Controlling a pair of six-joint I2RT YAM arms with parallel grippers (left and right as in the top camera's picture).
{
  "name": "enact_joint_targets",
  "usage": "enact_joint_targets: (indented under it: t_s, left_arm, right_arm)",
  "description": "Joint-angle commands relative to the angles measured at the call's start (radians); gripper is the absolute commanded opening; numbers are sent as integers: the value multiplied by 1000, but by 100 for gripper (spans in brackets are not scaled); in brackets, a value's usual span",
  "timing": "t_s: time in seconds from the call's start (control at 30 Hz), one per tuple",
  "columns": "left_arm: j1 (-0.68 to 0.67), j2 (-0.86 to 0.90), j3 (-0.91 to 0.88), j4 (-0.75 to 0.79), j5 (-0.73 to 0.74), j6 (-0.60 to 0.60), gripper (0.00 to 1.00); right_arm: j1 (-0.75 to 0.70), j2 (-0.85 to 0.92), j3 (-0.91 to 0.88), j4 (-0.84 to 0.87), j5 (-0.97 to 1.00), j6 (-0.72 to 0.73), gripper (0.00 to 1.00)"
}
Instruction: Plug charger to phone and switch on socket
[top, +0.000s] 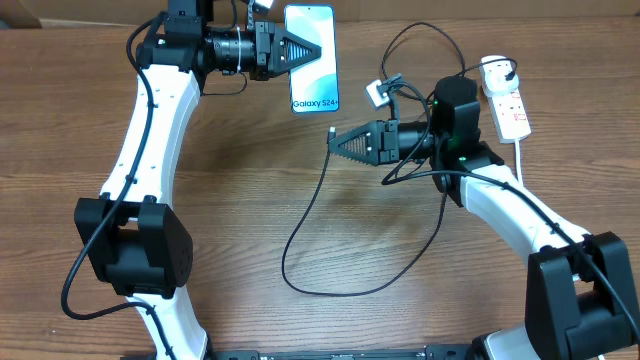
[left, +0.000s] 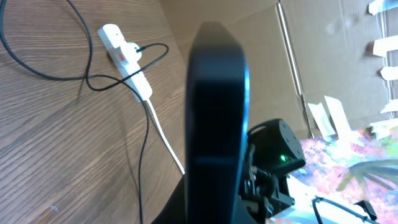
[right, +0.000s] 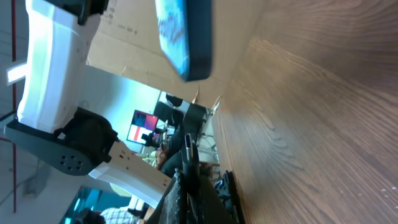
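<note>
Charger (top: 312, 200) and phone (top: 312, 85) are both held off the table (top: 240, 190) in the overhead view: the left gripper (top: 322, 50) is clamped on the phone's upper part, screen up, and the right gripper (top: 334, 141) is closed on the cable just behind its connector tip (top: 331, 131). That tip points toward the phone's bottom edge but stands apart from it; at far right the socket (top: 510, 105) lies flat with the white plug seemingly seated in it. From the left wrist we see the phone (left: 214, 124) edge-on across the middle, its holding fingers partly in sight. Beyond it lies the socket (left: 122, 51) with the black lead running into it and its white cord (left: 163, 140) trailing off; we cannot tell how the red switch stands. From the right wrist the connector tip (right: 186, 146) sticks up between the pinched fingers, and the phone (right: 185, 43) hangs above and apart, no port visible to us. We judge the mains end done, phone and charger both grasped, and the mating of tip and port plus the switch press left to do
</note>
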Motion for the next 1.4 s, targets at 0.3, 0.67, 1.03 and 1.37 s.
enact_joint_targets:
  t_s: [0.3,0.67,1.03,1.37]
  left_arm:
    - [18,-54,10,-100,-499,29,4]
    - [16,-54,10,-213,-714,29,4]
    - [16,-54,10,-220,-714,29,4]
    - [16,-54,10,-221,-714,29,4]
  right_arm:
    - [5,-21,18,-541,669,-72,4]
    - [6,-16,15,-919,1427,52,4]
    - [6,125,-2,-892,1479,147,4]
    - [4,146,-1,-882,1466,146,19]
